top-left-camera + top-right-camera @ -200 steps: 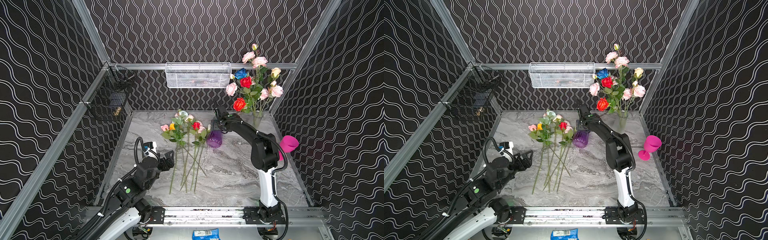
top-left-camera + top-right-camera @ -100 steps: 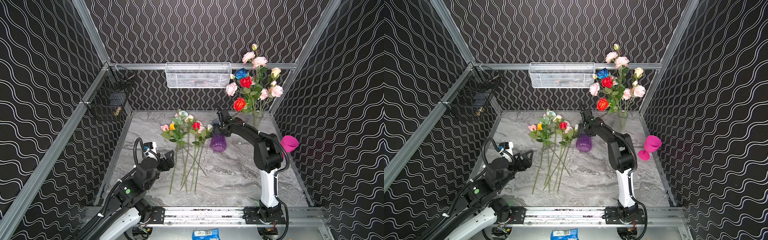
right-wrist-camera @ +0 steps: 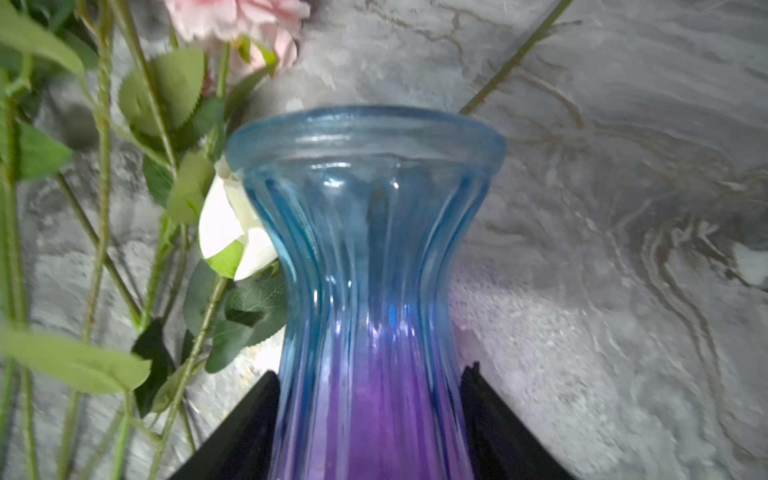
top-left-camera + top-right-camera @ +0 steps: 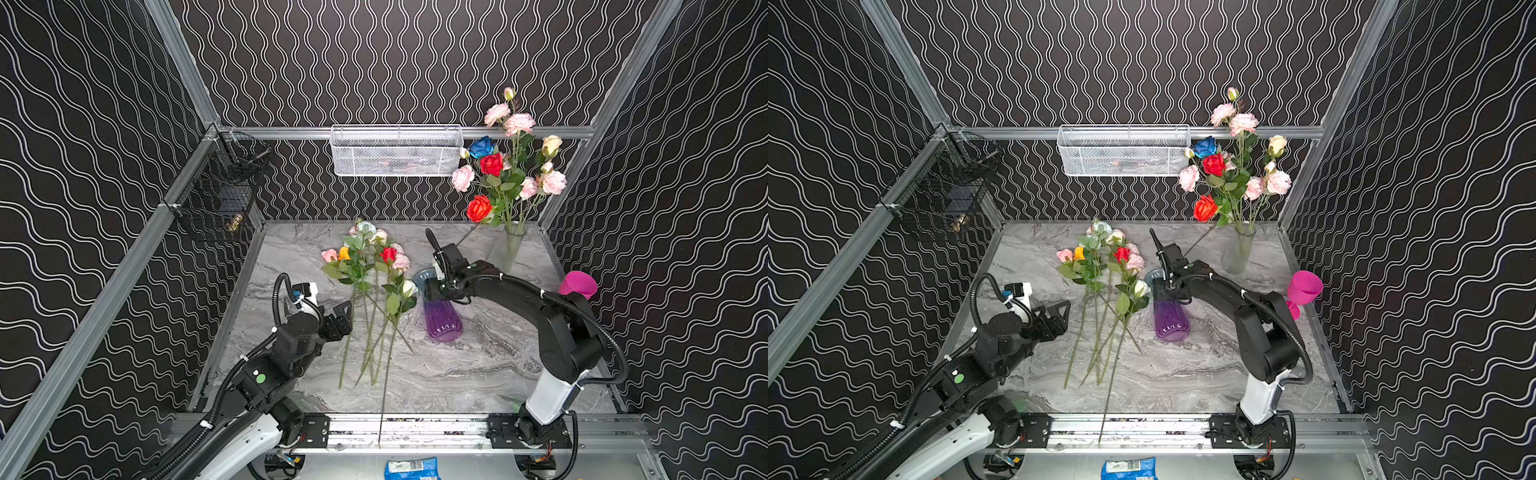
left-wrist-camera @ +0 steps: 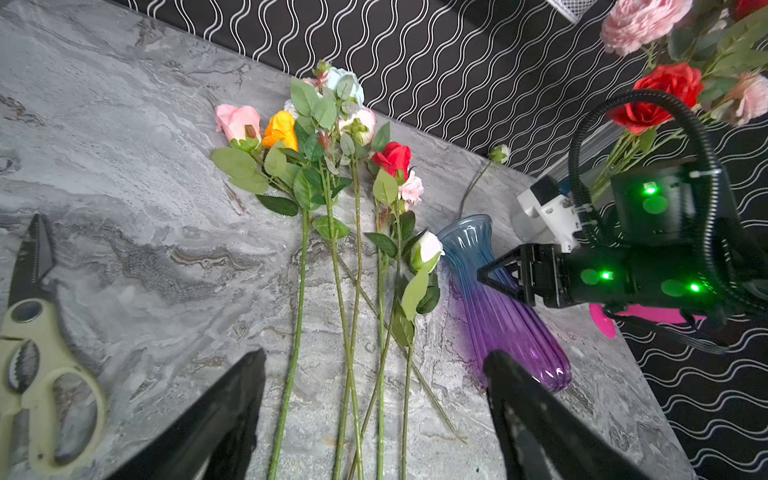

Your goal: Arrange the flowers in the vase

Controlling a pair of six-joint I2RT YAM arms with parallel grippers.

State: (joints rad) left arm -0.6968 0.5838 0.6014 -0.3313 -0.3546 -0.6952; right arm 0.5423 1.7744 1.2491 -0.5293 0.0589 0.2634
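Grey marble tabletop (image 4: pixel 478 374) fills the lower middle of both top views. The right arm (image 4: pixel 519 291) reaches from the lower right, elbow high, forearm stretched left toward centre. The left arm (image 4: pixel 282 357) is folded low at the lower left, wrist aimed right at the stems. The loose flowers (image 4: pixel 361 266) lie flat at centre, blooms toward the back wall and stem ends toward the front rail; none are in the vase yet. The purple-blue glass vase (image 4: pixel 442 320) lies just right of the bunch, on its side on the marble, a white rosebud (image 3: pixel 224 232) touching its neck. The right gripper (image 3: pixel 368 386) clasps the vase body below the blue neck, a finger against each side. The left gripper (image 5: pixel 374 357) is spread wide and empty, hovering over the lower stems. Step in hand, as I judge it: placing or steadying the vase before the first stem goes in. Next move likely needs the right side to hold the vase firm while the left drops onto one stem low down, pinches it, and lifts it clear of its neighbours.
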